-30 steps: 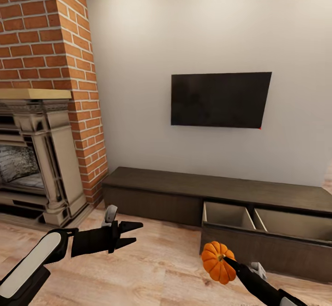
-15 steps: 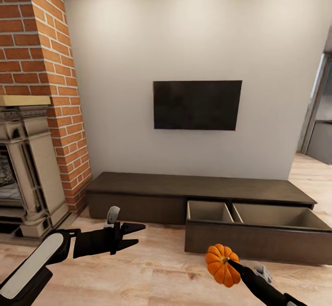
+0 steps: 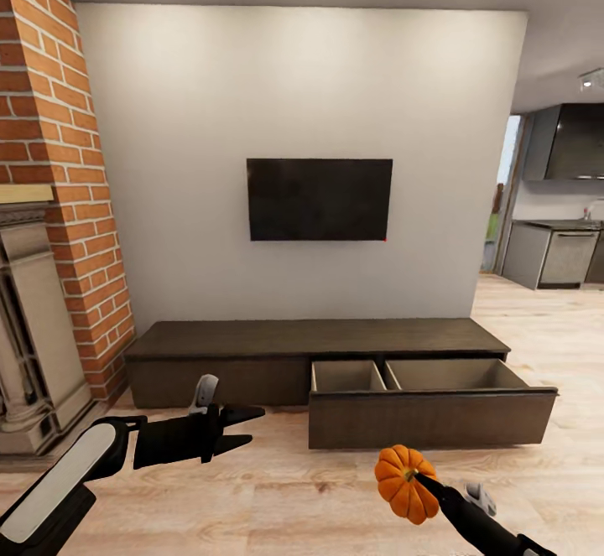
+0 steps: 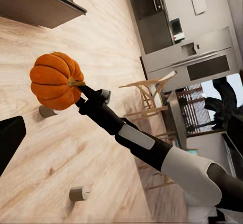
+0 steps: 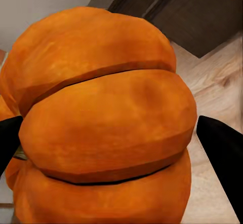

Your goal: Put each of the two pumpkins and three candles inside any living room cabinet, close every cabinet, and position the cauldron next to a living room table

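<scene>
Camera panned; candles behind pumpkin.

Left arm reaches forward, its gripper empty with fingers spread. Right arm angles up, gripper clamping a pumpkin by its body.

right gripper: mostly hidden behind pumpkin | cabinet drawer floors: probably out of sight

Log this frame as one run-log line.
phase: carrying | right gripper: shut on pumpkin | left gripper: open | cabinet: right drawer open, nothing visible inside | candles: floor
</scene>
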Controlling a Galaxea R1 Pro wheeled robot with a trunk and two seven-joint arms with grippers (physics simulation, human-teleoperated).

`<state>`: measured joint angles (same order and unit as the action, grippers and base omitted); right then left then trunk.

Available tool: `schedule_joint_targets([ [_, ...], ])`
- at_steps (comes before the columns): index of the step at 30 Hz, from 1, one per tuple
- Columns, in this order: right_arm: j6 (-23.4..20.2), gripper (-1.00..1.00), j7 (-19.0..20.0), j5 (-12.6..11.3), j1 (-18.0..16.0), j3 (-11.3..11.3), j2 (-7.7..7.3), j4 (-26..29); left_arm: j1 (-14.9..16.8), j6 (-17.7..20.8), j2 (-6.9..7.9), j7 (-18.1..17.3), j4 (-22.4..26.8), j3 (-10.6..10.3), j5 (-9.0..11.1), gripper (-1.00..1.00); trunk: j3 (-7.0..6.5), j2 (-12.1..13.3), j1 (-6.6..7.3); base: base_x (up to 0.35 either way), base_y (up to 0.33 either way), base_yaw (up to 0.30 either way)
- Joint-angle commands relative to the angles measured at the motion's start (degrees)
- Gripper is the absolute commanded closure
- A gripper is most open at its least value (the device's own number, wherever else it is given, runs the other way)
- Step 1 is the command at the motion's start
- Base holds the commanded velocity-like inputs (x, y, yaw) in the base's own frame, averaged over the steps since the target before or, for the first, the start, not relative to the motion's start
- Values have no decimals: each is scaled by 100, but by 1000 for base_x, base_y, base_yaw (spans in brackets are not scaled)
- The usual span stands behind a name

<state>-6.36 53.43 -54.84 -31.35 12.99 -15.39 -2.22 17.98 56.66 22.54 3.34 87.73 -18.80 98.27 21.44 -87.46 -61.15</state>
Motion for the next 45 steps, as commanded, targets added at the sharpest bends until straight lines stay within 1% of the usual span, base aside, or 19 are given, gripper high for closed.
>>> schedule_joint_targets([
  [1, -58, 100, 27, -71, -12, -24, 1, -16, 4, 6, 5, 35, 1, -3, 39, -100, -18, 37, 23, -5, 0, -236],
  [45, -58, 100, -8, -71, -12, -24, -16, -18, 4, 12, 6, 20, -10, -1, 47, -100, -1098, 1802, 989, 0, 0, -236],
])
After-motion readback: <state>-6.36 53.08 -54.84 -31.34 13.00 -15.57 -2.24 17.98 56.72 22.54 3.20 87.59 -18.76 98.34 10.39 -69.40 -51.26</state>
